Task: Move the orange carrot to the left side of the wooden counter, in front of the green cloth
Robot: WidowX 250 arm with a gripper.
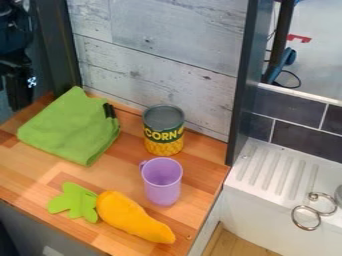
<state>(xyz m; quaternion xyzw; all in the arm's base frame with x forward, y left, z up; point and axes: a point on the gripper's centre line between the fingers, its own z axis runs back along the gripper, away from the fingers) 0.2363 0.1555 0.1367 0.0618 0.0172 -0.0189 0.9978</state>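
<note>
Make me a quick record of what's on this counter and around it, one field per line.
claw: upper left edge, left of the cloth
cloth: green, rumpled, black piece at its right corner
can: upright, corn on label, right of the cloth
cup: purple, upright, in front of the can, handle to the left
carrot: orange, lying down, green leaves to the left
surface: wooden counter
behind: pale plank wall
right: white sink, ridged top

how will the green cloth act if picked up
The green cloth will probably sag and hang floppy, since it lies in soft folds. It may partly unfold, as its layers look loose. Rolling seems unlikely, with it spread low on the wooden counter.
</note>
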